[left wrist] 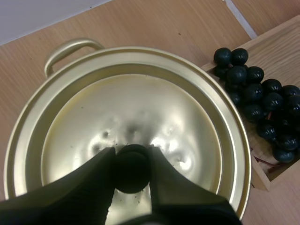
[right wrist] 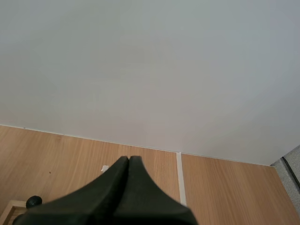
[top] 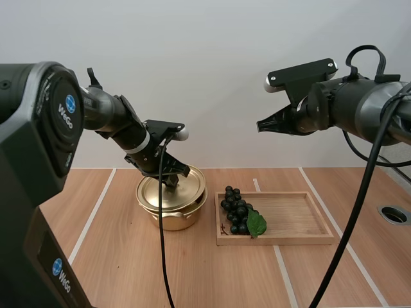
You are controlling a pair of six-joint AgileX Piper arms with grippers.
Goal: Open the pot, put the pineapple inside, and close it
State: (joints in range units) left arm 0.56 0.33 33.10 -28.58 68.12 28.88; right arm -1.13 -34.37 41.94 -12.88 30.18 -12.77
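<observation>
My left gripper (left wrist: 131, 152) is clamped on the knob (left wrist: 132, 174) of the lid (left wrist: 140, 103) atop the pot (top: 173, 221), and the grapes (top: 236, 212) (I see no pineapple) lie in the tray (top: 295, 221) at the pot's 3 o'clock, toward my right gripper (top: 260, 126), which hangs high, jaws together.

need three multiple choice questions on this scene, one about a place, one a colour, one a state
1. Where do the grapes lie?
A. in the tray end nearest the pot
B. on the floor
C. on a plate

2. What colour is the pot?
A. red
B. gold
C. blue

3. The left hand is:
A. open
B. shut on nothing
C. shut on the lid's knob

Key: A, grapes sit in the tray beside the pot; B, its metal shines gold; C, the hand's fingers pinch the black knob.
</observation>
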